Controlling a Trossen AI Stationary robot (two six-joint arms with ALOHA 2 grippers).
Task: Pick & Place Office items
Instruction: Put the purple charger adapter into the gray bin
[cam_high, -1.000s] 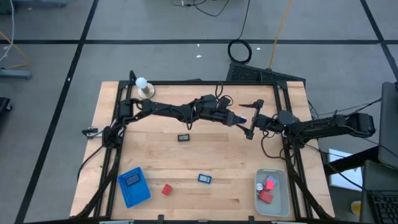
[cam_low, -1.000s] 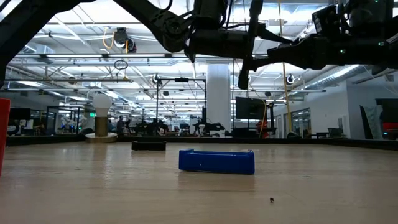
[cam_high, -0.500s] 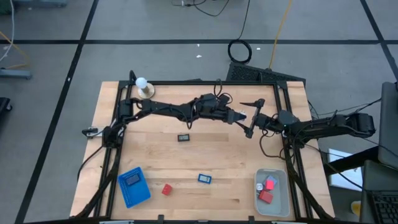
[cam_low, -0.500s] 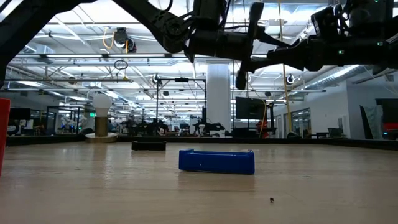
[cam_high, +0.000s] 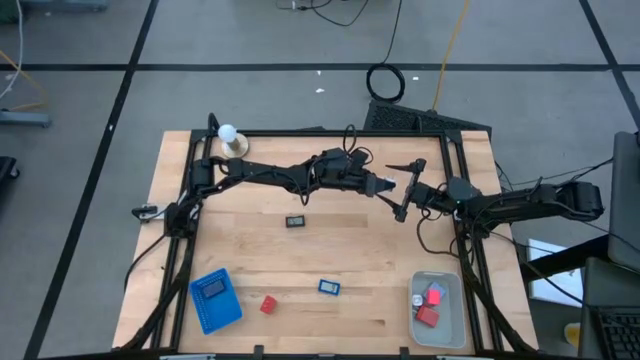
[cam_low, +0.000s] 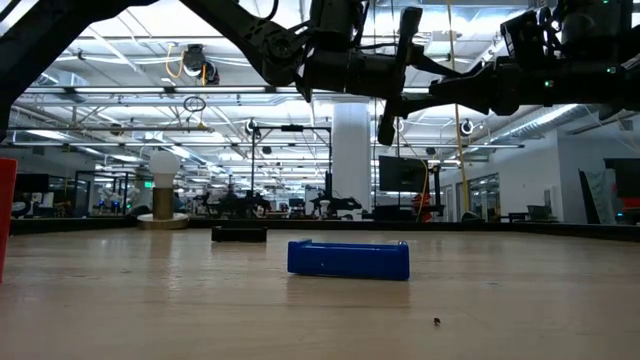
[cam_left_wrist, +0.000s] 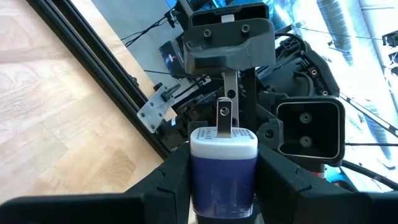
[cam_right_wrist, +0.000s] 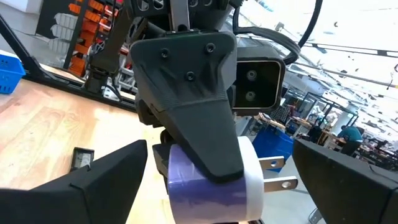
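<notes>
My left gripper (cam_left_wrist: 222, 186) is shut on a blue plug adapter (cam_left_wrist: 222, 171) with a white end and metal prongs (cam_left_wrist: 224, 115). It hangs high over the table's far right part (cam_high: 384, 187). My right gripper (cam_right_wrist: 211, 193) faces it from the right, open. Its two fingers (cam_right_wrist: 84, 180) stand wide on either side of the adapter (cam_right_wrist: 208, 183) without touching it. On the table lie a black piece (cam_high: 297, 221), a blue piece (cam_high: 329, 287) and a red block (cam_high: 268, 304). My left gripper pinches the adapter's blue body (cam_left_wrist: 221, 180) between its two fingers (cam_left_wrist: 168, 183). The fingers lie level and point toward the table's right edge. The white end with its prongs (cam_right_wrist: 277, 174) sticks out past the fingertips. The adapter is lifted clear of the table.
A pale bin (cam_high: 455, 325) at the near right holds red blocks and a whitish bit. A blue ribbed tray (cam_high: 215, 300) lies at the near left. A white ball on a tan base (cam_high: 233, 140) stands at the far left. A black frame (cam_high: 455, 245) rims the table.
</notes>
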